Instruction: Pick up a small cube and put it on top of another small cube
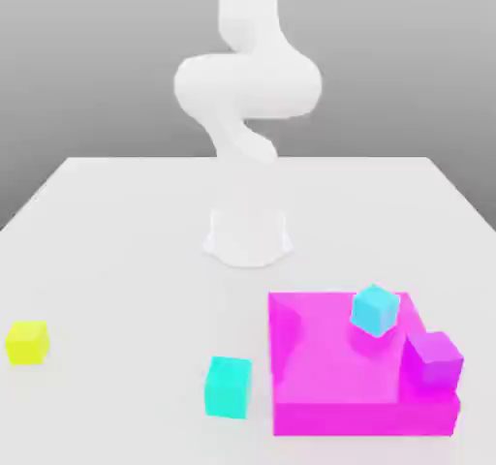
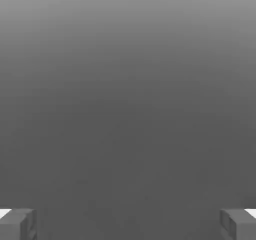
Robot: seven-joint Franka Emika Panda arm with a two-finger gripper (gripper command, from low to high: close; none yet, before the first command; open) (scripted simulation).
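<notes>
On the pale, smooth table, toward the exterior view's left of the magenta block, sits the small turquoise-green cube I am to lift, resting on the tabletop just beside that broad, flat-sided magenta block. Well apart from it, near the exterior view's left edge, the small bright yellow cube also rests on the table, with nothing on its top. So the stack is unmade: no pick, no carry, no placing can be counted as done, and by my judgement the whole task is left to do. My two-finger gripper is spread wide, its fingers standing far apart at either side of the hand view, and between them I hold nothing. My white, jointed arm rises behind the cubes as the exterior view has it, and neither cube of the task is near my grasp. Two more small cubes, a sky-blue one and a purple one, are at the magenta block; they are no part of this job, and I should leave them be. What remains, as I reckon it, is to reach over the turquoise cube, come down around it, close, lift, cross to the yellow cube, set it squarely on top and let go. The descent wants care, since the magenta block lies close enough that a badly turned finger could knock it.
</notes>
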